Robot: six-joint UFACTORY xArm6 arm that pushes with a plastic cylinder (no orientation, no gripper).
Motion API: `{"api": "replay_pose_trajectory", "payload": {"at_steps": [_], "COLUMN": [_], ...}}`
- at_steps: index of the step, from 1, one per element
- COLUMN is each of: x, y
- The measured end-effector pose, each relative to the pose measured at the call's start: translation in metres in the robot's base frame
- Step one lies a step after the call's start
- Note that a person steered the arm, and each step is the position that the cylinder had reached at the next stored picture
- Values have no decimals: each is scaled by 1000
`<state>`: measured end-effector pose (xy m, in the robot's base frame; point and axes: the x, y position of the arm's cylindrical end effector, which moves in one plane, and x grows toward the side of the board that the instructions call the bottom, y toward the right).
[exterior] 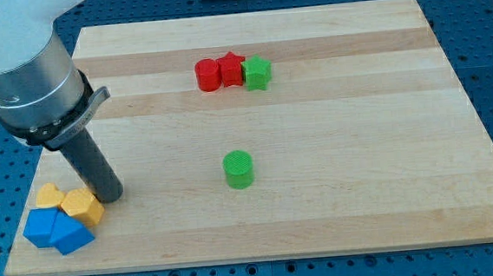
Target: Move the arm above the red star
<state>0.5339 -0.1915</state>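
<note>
The red star point(232, 68) lies near the view's top centre of the wooden board point(360, 147), touching a red cylinder point(208, 74) on its left and a green star point(258, 72) on its right. My tip point(111, 196) rests on the board at the view's lower left, far from the red star. It is just right of a yellow hexagon block point(81, 206) and appears to touch it.
A green cylinder point(238, 169) stands near the board's middle. At the lower left corner a yellow heart-like block point(49, 196) and two blue blocks point(39, 228) point(71, 235) cluster with the yellow hexagon. The arm's grey body point(24, 66) fills the upper left.
</note>
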Motion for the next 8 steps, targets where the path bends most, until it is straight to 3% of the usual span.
{"api": "replay_pose_trajectory", "payload": {"at_steps": [4,6,8], "x": [-3,-83,-184], "y": [0,-13,24]}}
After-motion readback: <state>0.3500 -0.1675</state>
